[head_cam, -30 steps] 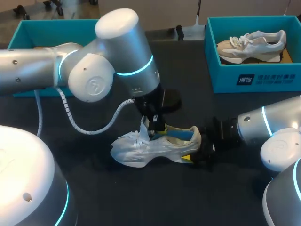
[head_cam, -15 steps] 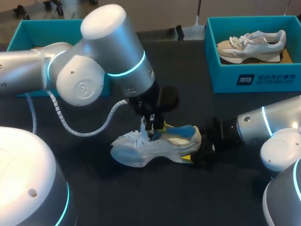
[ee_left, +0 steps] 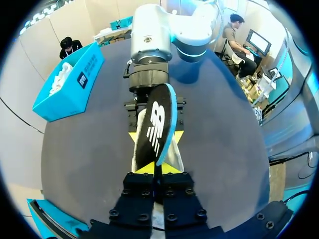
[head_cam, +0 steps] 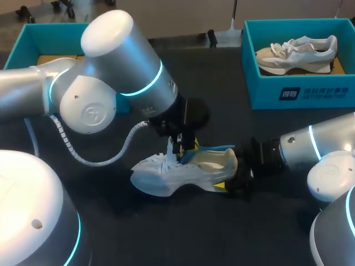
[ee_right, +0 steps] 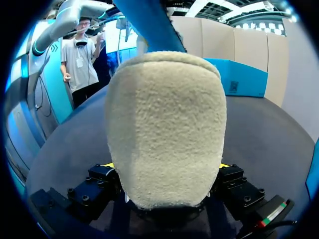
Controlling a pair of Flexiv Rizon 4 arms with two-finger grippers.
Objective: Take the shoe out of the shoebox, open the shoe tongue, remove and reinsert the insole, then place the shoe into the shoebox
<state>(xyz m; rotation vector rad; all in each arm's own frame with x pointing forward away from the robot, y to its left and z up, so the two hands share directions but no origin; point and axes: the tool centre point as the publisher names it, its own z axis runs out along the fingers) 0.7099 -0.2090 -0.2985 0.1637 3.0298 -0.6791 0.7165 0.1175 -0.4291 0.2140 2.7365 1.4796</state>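
the pale grey and cream sneaker (head_cam: 166, 173) lies mid-table on the dark tabletop (head_cam: 166, 235), toe left. its fleecy heel is clamped between the fingers of the right gripper (head_cam: 233, 176). the left gripper (ee_left: 157, 181) is pinched together on one end of the black, blue-edged foam insole (ee_left: 158, 124), which slants over the shoe's opening. that thin grip looks like the weak point: the insole may twist, slip free, or buckle against the collar rather than seat flat. a teal cardboard shoebox (head_cam: 299, 91) stands far right.

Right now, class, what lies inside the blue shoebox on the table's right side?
A beige and white shoe lies inside the shoebox. The box floor beneath the shoe, and the strip behind the near wall, are covered from view.
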